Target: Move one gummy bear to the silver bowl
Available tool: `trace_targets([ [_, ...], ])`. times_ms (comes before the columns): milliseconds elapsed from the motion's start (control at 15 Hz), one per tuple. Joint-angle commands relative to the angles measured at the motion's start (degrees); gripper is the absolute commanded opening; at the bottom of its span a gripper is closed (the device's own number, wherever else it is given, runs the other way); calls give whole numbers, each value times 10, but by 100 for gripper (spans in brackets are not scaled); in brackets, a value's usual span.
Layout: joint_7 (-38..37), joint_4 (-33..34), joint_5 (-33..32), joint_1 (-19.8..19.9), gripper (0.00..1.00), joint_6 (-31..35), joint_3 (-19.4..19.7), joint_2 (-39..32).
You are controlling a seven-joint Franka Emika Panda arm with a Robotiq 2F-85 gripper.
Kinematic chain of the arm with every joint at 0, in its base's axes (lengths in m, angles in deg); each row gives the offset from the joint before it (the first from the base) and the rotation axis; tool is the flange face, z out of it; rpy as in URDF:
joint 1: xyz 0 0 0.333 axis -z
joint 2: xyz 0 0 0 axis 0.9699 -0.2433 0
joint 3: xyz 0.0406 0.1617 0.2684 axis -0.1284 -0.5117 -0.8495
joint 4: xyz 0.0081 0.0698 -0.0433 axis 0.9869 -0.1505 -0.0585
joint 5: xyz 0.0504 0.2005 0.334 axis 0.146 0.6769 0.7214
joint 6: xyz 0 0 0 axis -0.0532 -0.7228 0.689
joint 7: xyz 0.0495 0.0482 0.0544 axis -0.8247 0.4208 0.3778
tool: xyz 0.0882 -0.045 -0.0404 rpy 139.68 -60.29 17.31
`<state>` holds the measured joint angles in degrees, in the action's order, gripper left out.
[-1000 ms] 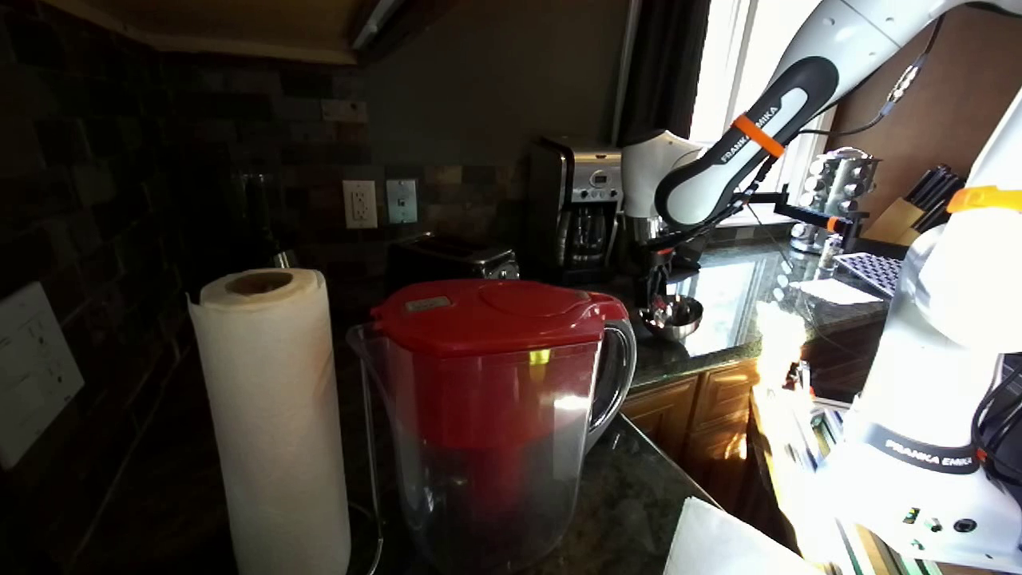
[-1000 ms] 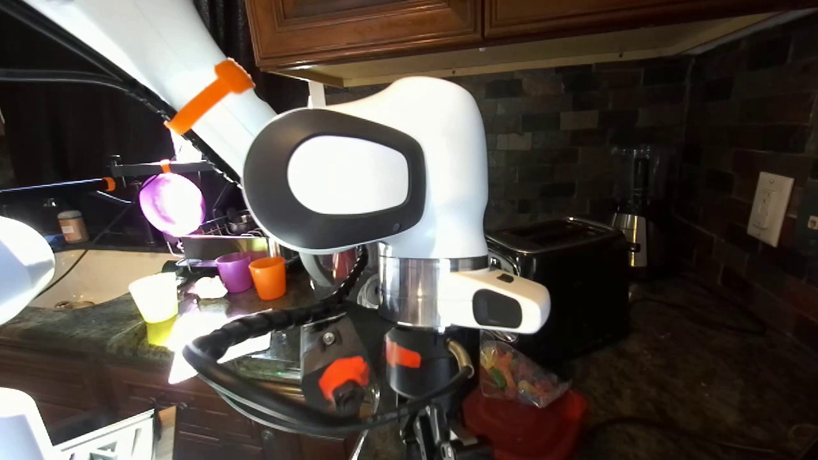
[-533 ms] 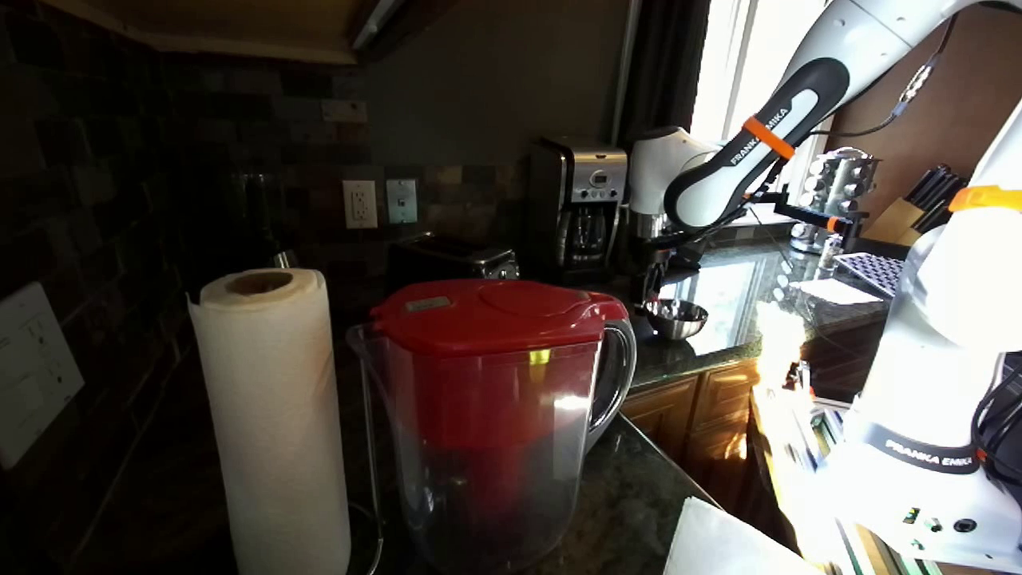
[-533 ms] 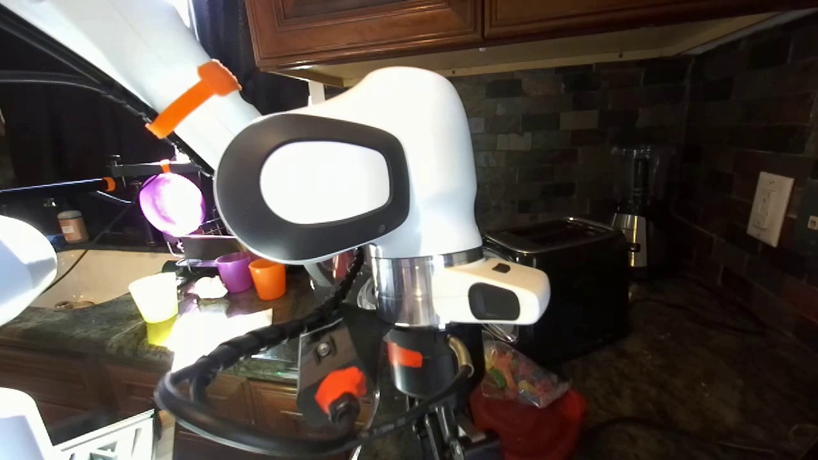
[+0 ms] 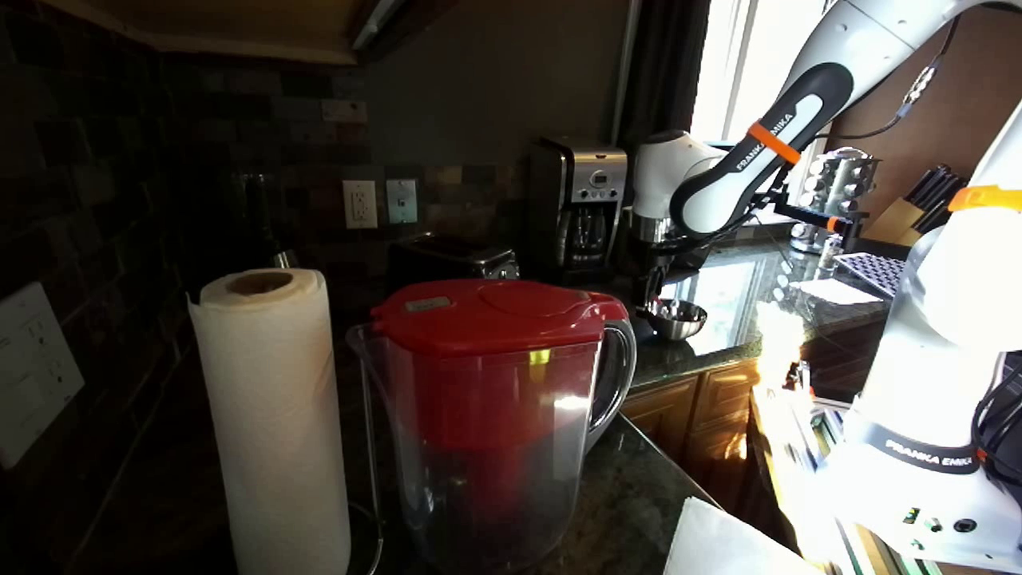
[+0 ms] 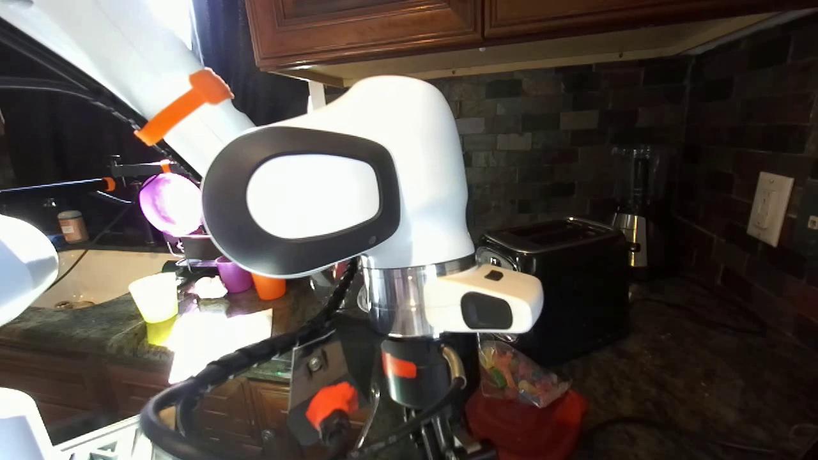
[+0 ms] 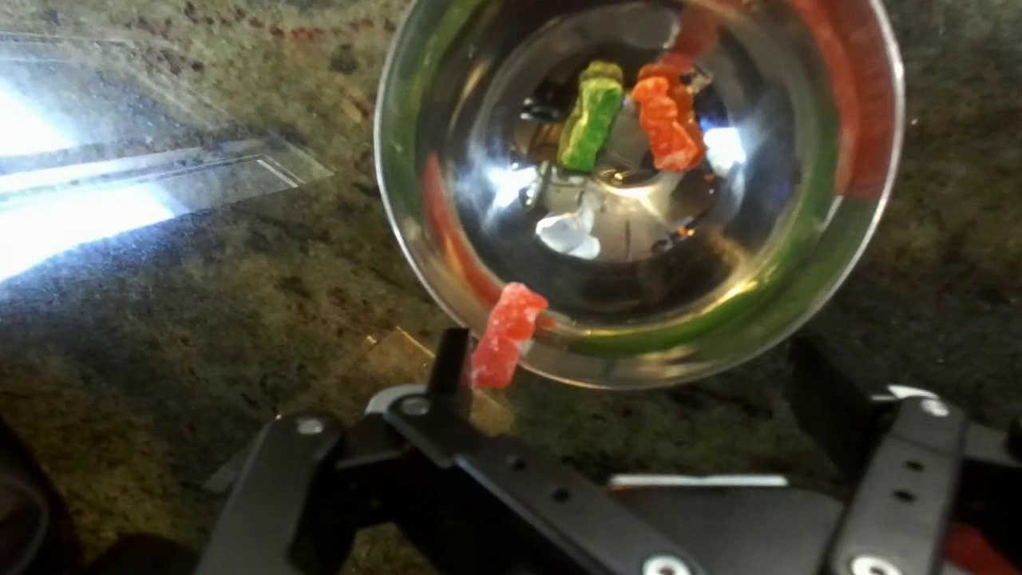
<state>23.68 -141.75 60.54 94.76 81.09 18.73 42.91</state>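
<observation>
A dark, speckled stone countertop [image 6: 696, 377] runs through a dim kitchen, and hard light comes in at a window [image 5: 766, 48] behind the robot arm [image 5: 742, 164] in an exterior view. A paper towel roll [image 5: 275, 423] and a water pitcher [image 5: 487, 415] with a red lid [image 5: 495, 315] stand in the foreground there, well apart from the arm, with a coffee maker [image 5: 591, 188] further back. In both exterior views a black toaster [image 6: 562, 281] stands on the countertop, and in an exterior view a clear bag [image 6: 521, 377] of colourful sweets rests on a red object [image 6: 533, 425] just in front of it.

In the wrist view the gripper [image 7: 631, 355] has its two fingers [image 7: 451, 363] set wide apart, at the lower edge of the silver bowl [image 7: 679, 351] as that view shows it. A red gummy bear [image 7: 507, 339] lies against the inner side of one finger and overlaps the bowl's rim in the view; whether it touches the metal I cannot tell. Inside the bowl a green gummy bear [image 7: 592, 120] and an orange gummy bear [image 7: 671, 124] lie side by side on the bottom, a gap between them, with reflections of light and colour running around the shiny wall
</observation>
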Motion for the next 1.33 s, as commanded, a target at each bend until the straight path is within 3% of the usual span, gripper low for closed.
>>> trace_targets([
  [0, 4, -38, -27, 6, 100, 24, 0, 28],
  [333, 35, -60, -37, 5, 100, 9, 0, 40],
  [400, 55, -36, -21, -2, 100, 1, 2, 19],
  [733, 161, -36, 21, -17, 100, -11, 12, 24],
  [1267, 201, -33, 83, -28, 100, -7, 12, 48],
])
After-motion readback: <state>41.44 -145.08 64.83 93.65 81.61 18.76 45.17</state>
